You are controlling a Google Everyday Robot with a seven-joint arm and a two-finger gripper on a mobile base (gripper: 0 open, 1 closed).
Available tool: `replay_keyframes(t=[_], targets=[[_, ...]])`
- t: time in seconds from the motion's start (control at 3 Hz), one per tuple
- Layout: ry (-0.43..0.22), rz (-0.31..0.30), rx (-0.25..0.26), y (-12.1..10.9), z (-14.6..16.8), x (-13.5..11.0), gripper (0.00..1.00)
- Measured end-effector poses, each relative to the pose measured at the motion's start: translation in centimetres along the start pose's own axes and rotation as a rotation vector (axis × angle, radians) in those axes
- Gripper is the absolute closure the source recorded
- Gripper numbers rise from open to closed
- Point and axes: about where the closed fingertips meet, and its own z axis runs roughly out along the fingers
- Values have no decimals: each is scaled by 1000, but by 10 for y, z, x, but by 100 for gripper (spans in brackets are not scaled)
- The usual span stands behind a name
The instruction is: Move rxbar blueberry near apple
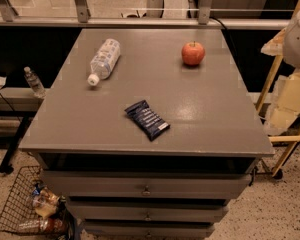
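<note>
The rxbar blueberry (147,119) is a dark navy wrapper with white lettering. It lies flat and at an angle on the grey cabinet top (205,119), near the front middle. The apple (193,53) is red and round with a short stem, and stands at the back right of the top. The bar lies well apart from the apple, towards the front and left of it. My gripper is partly in view. Its pale rounded shape (297,39) shows at the right edge.
A clear plastic water bottle (104,60) lies on its side at the back left of the top. Drawers (146,188) sit below the front edge. A wire basket (32,206) stands on the floor at the left, a wooden frame (285,109) at the right.
</note>
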Motion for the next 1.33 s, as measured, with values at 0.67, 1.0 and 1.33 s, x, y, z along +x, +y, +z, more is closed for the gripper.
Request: replay_keyframes(t=[0.67,1.0,1.33], targets=[[-75,28,-2,-10,19,-38,0],[-175,104,-7,-37,59,-108,0],[-217,179,-42,-63,97,-167,0]])
